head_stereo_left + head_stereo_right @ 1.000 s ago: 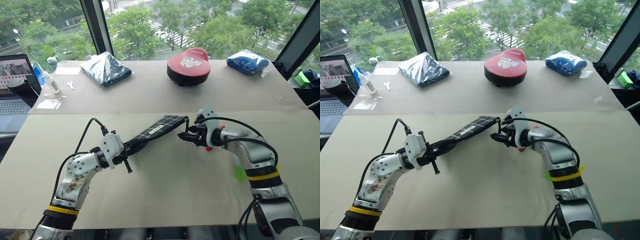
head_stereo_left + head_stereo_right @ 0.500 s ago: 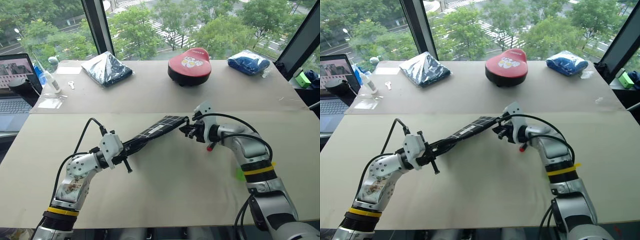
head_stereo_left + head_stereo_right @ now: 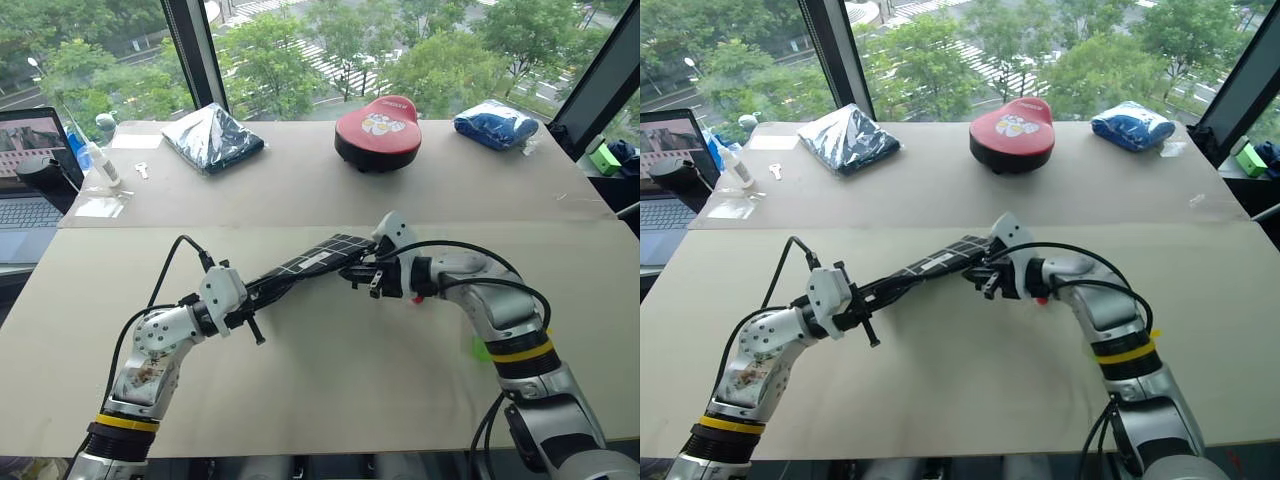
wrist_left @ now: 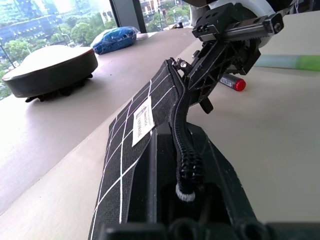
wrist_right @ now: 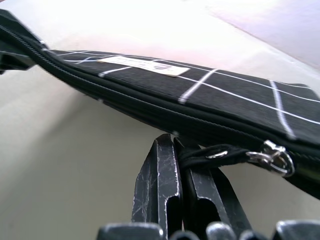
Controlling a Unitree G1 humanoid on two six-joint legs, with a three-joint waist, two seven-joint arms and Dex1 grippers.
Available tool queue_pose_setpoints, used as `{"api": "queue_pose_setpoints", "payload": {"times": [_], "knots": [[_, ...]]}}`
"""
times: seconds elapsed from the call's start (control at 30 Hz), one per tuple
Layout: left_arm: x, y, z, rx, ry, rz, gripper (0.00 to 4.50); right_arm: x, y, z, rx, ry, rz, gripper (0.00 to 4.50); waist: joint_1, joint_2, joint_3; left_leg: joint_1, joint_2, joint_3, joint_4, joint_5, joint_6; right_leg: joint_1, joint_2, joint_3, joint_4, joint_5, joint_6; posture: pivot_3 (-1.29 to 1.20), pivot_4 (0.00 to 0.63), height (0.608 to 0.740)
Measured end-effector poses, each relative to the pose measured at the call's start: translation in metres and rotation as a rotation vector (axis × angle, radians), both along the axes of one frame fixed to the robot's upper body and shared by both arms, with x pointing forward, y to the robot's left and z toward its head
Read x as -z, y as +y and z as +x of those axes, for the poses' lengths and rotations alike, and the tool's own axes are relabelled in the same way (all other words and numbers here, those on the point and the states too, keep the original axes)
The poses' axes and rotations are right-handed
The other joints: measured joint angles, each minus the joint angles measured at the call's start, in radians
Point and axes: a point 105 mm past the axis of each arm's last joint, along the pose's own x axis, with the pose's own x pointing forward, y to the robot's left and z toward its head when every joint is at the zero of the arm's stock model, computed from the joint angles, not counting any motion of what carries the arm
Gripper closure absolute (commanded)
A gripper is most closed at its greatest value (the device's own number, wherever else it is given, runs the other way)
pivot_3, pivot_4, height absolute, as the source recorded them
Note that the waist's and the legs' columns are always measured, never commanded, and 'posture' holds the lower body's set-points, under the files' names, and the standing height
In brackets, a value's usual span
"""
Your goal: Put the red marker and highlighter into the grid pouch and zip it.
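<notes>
The grid pouch [image 3: 310, 260] is held above the table, between both arms. The zipper pull cord [image 5: 220, 152] is pinched in the right gripper [image 5: 181, 172], its fingers pressed together. The left gripper [image 4: 182, 200] is clamped on the pouch's other end.

Risk: the thin cord may slip free when drawn. The red marker [image 4: 233, 82] and highlighter [image 4: 287, 61] lie on the table, not inside.

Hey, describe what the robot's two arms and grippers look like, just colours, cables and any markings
Both arms are silver-grey metal segments with black joints. A yellow band rings each forearm: left, right. Loose black cables loop over each wrist: left, right. Each wrist carries a white housing, left, right, ahead of the black two-finger left gripper and right gripper. The right gripper's fingers look scuffed.
</notes>
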Motion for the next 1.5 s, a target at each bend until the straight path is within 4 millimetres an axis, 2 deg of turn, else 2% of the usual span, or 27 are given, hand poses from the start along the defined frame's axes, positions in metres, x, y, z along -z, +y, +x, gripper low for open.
{"api": "queue_pose_setpoints", "payload": {"times": [0.37, 0.63, 1.07, 1.27, 1.5], "knots": [[-0.003, -0.002, 0.0, 0.015, -0.009, -0.001, 4.5, -0.011, 0.026, -0.01, -0.157, -0.008, -0.002, 4.46, 0.001, 0.0, 0.0, 0.0, 0.0, 0.0, 0.0, 0.0, 0.0, 0.0, 0.0, 0.0, 0.0, 0.0, 0.0, 0.0, 0.15, 0.74], [-0.001, -0.002, 0.002, 0.02, -0.002, 0.009, 4.5, -0.01, 0.05, 0.011, -0.106, 0.049, -0.018, 4.46, -0.005, 0.0, 0.0, 0.0, 0.0, 0.0, 0.0, 0.004, -0.006, -0.002, 0.0, 0.0, 0.001, 0.0, 0.0, 0.0, 0.15, 0.74], [0.001, -0.004, 0.0, 0.038, 0.0, 0.025, 4.5, -0.006, 0.042, -0.015, -0.258, 0.06, -0.053, 4.46, -0.003, 0.0, 0.0, -0.001, -0.001, -0.001, 0.0, 0.003, -0.005, -0.001, -0.001, 0.0, 0.0, 0.0, 0.0, 0.0, 0.15, 0.74], [0.0, -0.005, 0.0, 0.047, -0.005, 0.027, 4.5, -0.014, 0.048, -0.023, -0.308, 0.052, -0.02, 4.46, -0.005, 0.0, 0.0, -0.001, -0.001, -0.001, 0.0, 0.003, -0.005, -0.001, -0.001, 0.0, 0.001, 0.0, 0.0, 0.0, 0.15, 0.74], [-0.001, -0.006, 0.003, 0.052, -0.009, 0.022, 4.5, -0.015, 0.059, -0.029, -0.319, 0.128, 0.043, 4.46, -0.005, 0.0, 0.0, -0.001, -0.001, -0.001, 0.0, 0.003, -0.005, -0.001, -0.001, 0.0, 0.001, 0.0, 0.0, 0.0, 0.15, 0.74]]}}
